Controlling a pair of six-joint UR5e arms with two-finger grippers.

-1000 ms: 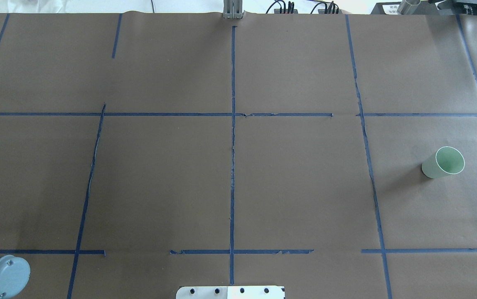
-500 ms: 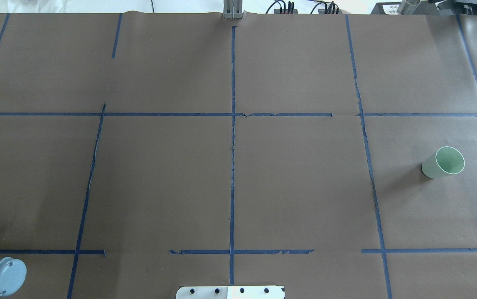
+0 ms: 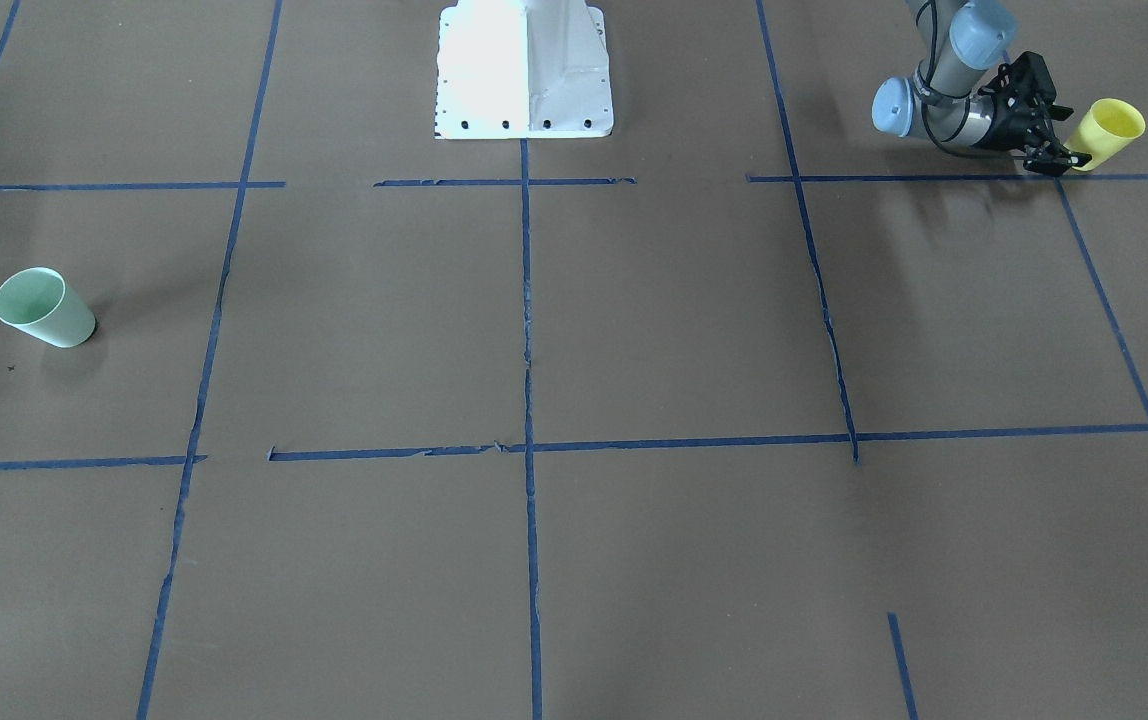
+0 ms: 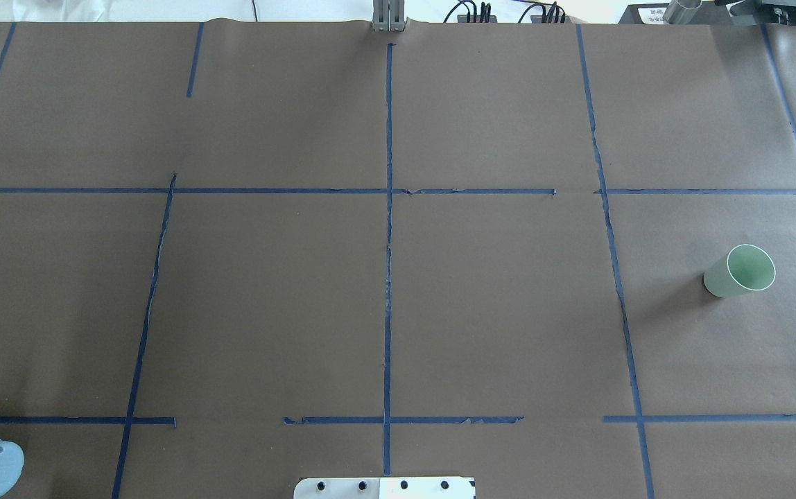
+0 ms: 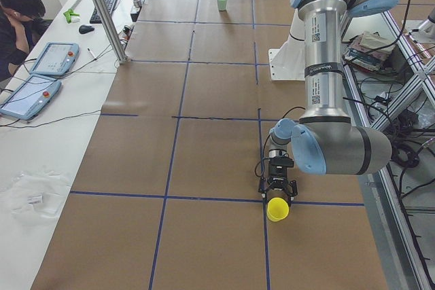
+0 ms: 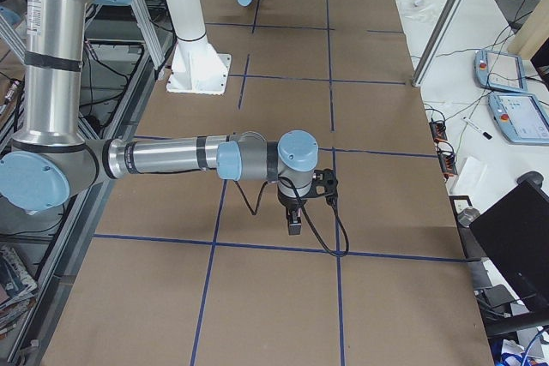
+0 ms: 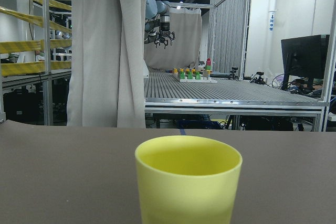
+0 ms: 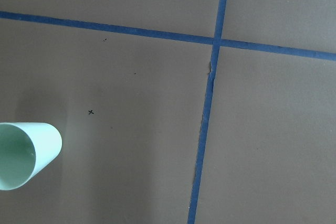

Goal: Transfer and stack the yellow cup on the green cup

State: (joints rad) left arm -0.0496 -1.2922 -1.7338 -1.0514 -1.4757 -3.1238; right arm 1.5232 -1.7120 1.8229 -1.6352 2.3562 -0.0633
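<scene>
We bring the left gripper [image 3: 1064, 155] in low near the table's robot-side left corner, fingers spread and closed on nothing. The small bright yellow tapered plastic cup [image 3: 1112, 128] stands upright just at their tips. We judge it best to slide on until the cup's wall sits squarely between the fingers, then close gently so it does not tip. The pale mint-green tapered plastic cup [image 3: 42, 308] stands near the table's right end edge, and the right gripper [image 6: 294, 227] holds its fingers wide open on nothing.
</scene>
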